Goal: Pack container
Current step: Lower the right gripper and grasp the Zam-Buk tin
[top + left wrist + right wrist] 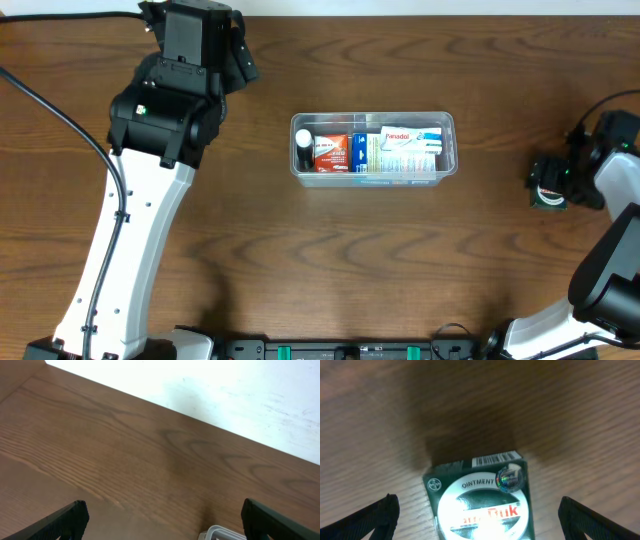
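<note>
The clear plastic container [372, 148] sits mid-table and holds a red box, a blue-and-white box, a white Panadol box and a small bottle. Its corner shows at the bottom of the left wrist view [220, 534]. My left gripper [162, 517] is open and empty at the far left of the table, away from the container. A dark green ointment box [480, 497] lies flat on the table at the right [548, 192]. My right gripper [480, 515] is open, with a finger on each side of the box and a gap on both sides.
The table's far edge meets a white wall in the left wrist view [200, 390]. A black cable [60, 110] runs along the left arm. A dark rail [340, 350] lies at the table's front edge.
</note>
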Motion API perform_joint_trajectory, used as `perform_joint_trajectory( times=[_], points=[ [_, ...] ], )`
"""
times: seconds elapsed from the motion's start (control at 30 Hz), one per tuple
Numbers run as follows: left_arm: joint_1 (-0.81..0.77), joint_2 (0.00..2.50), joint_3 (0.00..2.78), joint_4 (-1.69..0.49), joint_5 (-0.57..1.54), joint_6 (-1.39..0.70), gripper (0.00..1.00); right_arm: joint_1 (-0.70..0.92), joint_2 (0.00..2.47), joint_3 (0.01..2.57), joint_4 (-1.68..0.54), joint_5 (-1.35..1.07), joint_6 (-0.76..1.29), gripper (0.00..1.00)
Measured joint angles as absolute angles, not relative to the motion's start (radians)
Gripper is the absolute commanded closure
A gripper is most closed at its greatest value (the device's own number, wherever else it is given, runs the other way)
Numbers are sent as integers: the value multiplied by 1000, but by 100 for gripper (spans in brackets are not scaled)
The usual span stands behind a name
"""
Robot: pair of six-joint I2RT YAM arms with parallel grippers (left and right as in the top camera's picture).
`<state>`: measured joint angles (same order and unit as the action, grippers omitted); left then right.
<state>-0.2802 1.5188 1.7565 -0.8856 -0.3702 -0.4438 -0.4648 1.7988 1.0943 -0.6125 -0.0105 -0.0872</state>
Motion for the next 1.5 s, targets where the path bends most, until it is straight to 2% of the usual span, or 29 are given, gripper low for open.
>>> perform_joint_trajectory(
  times=[0.2,0.33,0.4,0.83,1.1,1.33,1.5],
  points=[
    [-280,1519,1757,-886,-371,-444,2,-466,1803,986,-482,-21,-88,2],
    [-280,1518,1757,-886,-370,-443,2,-466,1803,986,-482,-37,-90,12],
    [-280,1518,1757,-886,-370,-444,2,-466,1802,986,-475,-56,-86,12],
    [-280,1518,1757,-886,-370,-444,2,-422,1802,974,-348,-204,-113,8],
    [-280,1518,1757,-886,-370,-443,2,-410,1802,974,-358,-210,-176,7],
    [-280,1518,1757,-886,-370,-444,2,-410,1802,967,-398,-108,-236,26],
    [-280,1518,1757,-886,-370,-443,2,-410,1802,965,-398,-86,-255,27]
  ],
)
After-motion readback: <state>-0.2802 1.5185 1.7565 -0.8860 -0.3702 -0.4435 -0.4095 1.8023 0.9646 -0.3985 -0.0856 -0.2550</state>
